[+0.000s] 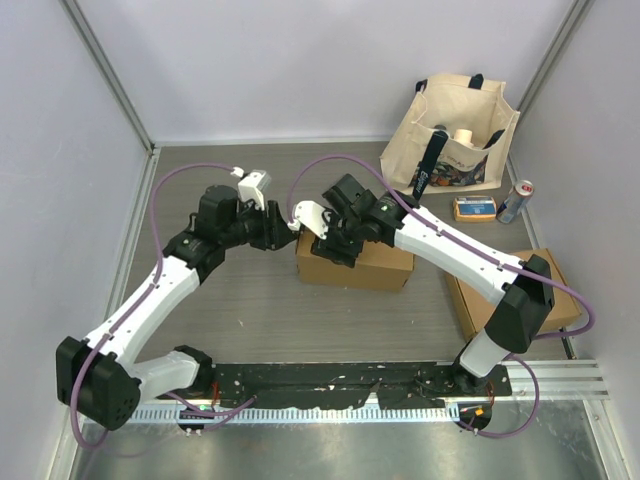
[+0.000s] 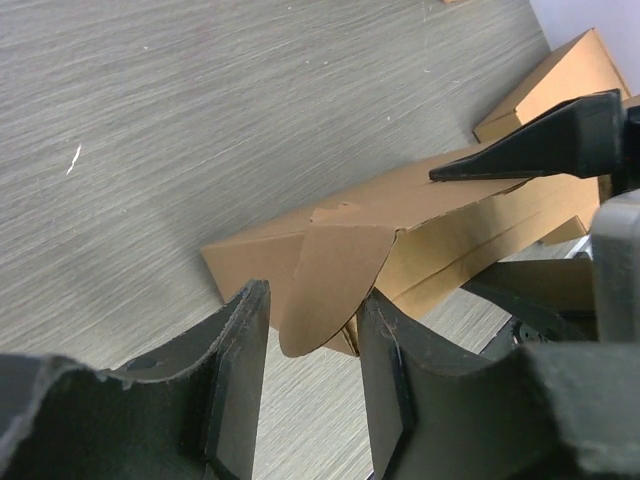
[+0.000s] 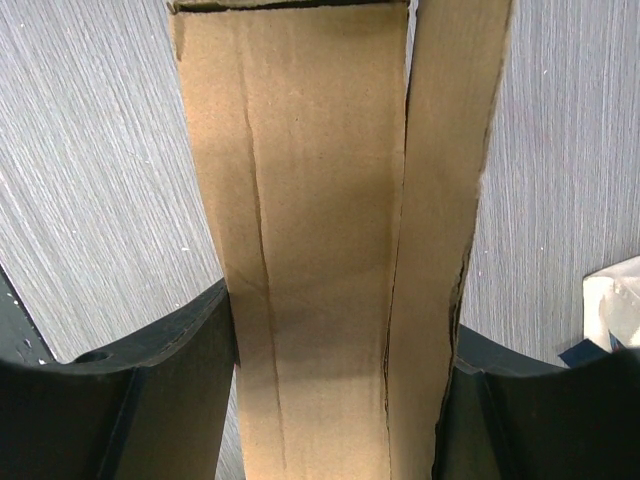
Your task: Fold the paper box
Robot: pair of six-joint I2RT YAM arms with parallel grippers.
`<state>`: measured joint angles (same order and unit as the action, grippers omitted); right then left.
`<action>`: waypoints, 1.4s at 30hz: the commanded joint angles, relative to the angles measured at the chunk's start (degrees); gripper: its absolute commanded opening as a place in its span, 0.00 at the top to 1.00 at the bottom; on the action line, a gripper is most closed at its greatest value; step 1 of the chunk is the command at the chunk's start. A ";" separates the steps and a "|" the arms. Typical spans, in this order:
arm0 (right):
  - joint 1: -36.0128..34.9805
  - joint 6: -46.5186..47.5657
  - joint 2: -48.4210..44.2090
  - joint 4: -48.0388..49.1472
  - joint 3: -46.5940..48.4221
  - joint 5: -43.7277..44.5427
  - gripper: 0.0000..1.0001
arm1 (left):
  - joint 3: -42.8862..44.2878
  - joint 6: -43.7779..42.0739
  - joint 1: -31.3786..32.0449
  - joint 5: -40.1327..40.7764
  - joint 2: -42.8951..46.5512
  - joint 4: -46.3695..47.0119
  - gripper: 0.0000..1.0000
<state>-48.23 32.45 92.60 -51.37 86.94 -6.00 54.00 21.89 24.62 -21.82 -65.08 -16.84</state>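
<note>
At the centre of the grey wood-grain table [image 1: 250,320] lies the paper box [image 1: 360,265], a long, low carton of plain brown corrugated board with its body already squared up and its long top panel lying flat. The right gripper [image 3: 340,400], reaching in from 4 o'clock, clamps the box across its width, with both black pads pressed against the side walls. That wrist view shows a matte, fibrous top face, a faint crease down its length and a seam with a rough torn-looking edge beside a narrower strip.

What looks unfinished is the end at 9 o'clock. A rounded end flap [image 2: 335,275] with a smooth curved edge stands out from the opening instead of being tucked in. The left gripper [image 2: 310,380] comes in from that side with its jaws spread and the flap between them; I cannot tell whether either pad touches it. My judgement is that the main fold is done and this end closure remains.

A second cardboard box [image 1: 505,300] sits at 4 o'clock and a cream tote bag [image 1: 455,130] at 1 o'clock.
</note>
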 commanded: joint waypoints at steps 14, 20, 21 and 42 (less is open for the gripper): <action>0.24 -4.49 0.74 5.41 -0.80 -7.97 0.67 | 5.51 7.20 3.58 -2.00 -1.54 -0.91 1.00; 0.24 -4.94 1.09 5.50 -0.19 -8.42 0.67 | 3.57 11.75 4.47 3.97 -1.10 -0.30 1.00; 0.24 -5.11 1.27 5.50 -0.01 -8.33 0.67 | 3.48 12.56 4.47 5.03 -1.19 -0.65 1.00; 0.50 -10.39 2.33 9.10 1.31 -7.45 0.68 | -5.13 20.64 12.20 28.15 4.08 -0.21 1.00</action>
<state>-48.14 30.81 93.41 -50.57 87.44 -5.85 50.00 40.36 35.70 0.67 -60.88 -15.25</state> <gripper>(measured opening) 0.614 0.011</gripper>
